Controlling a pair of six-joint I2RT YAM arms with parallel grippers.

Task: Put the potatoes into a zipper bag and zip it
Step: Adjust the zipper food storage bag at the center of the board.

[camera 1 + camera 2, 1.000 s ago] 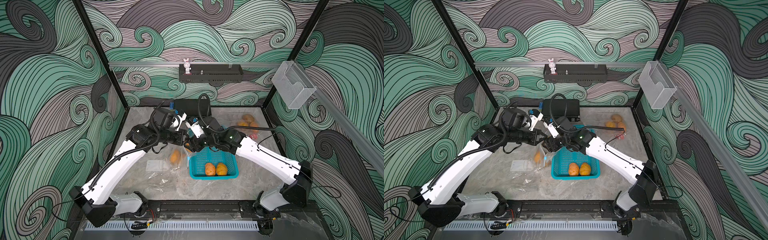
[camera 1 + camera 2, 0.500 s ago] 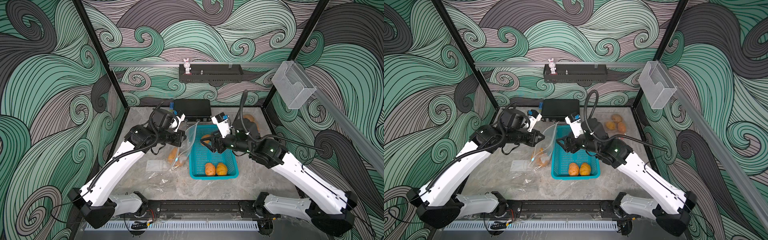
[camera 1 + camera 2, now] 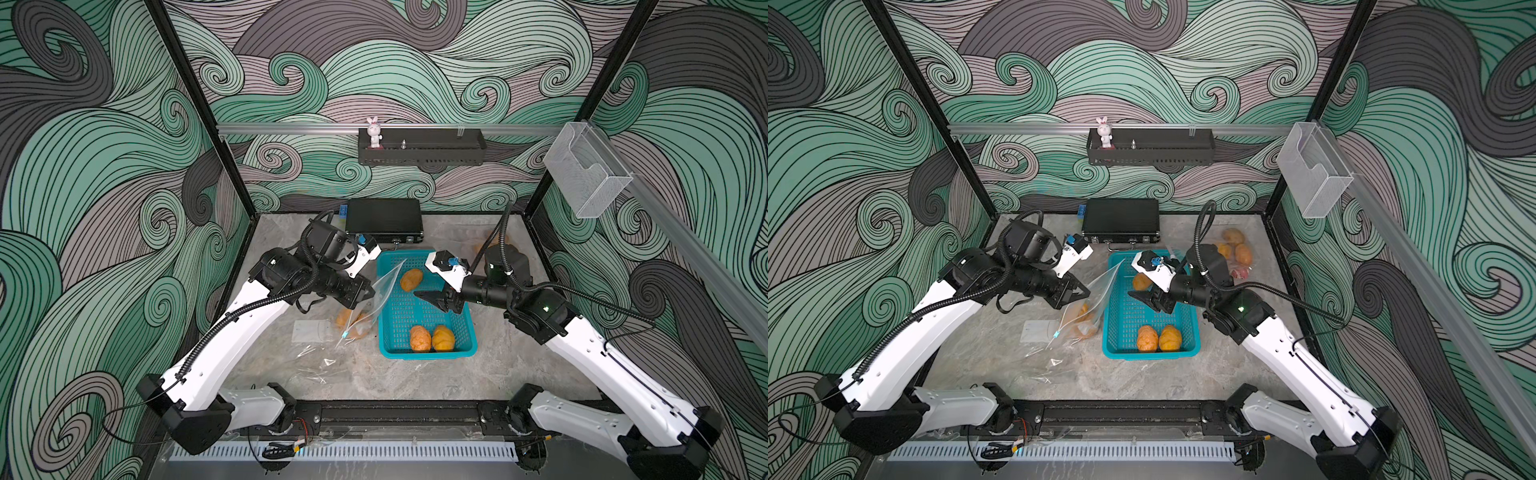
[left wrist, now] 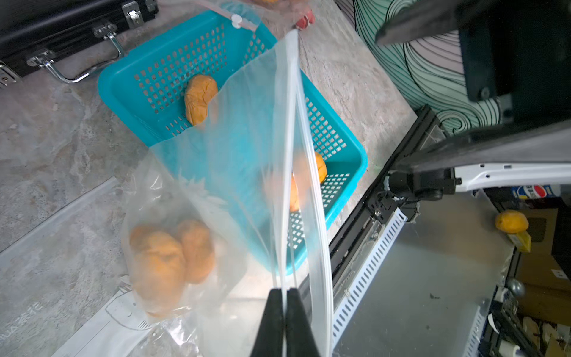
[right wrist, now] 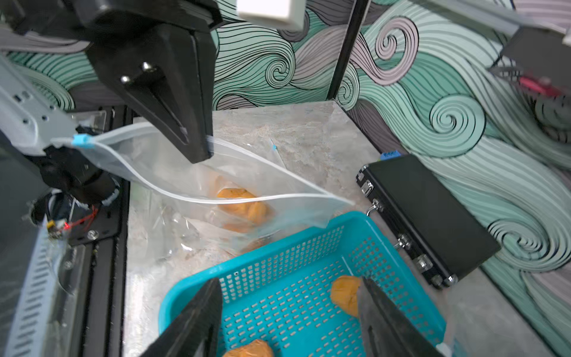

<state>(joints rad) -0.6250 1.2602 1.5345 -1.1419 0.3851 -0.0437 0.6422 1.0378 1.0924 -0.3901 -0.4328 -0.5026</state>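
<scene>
Grey marble tabletop, swirl-patterned walls. Left claw stays clenched on the zipper bag rim, with potatoes bagged below it. Right claw, released and empty, has pulled back from the bag mouth and now hovers over the teal basket, a loose potato beside one finger.

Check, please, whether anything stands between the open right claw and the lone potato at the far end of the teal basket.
Nothing visible does. The right claw hovers open over the basket, the potato lies bare on its floor, and the zipper bag pinched by the left claw hangs at the basket's side.
</scene>
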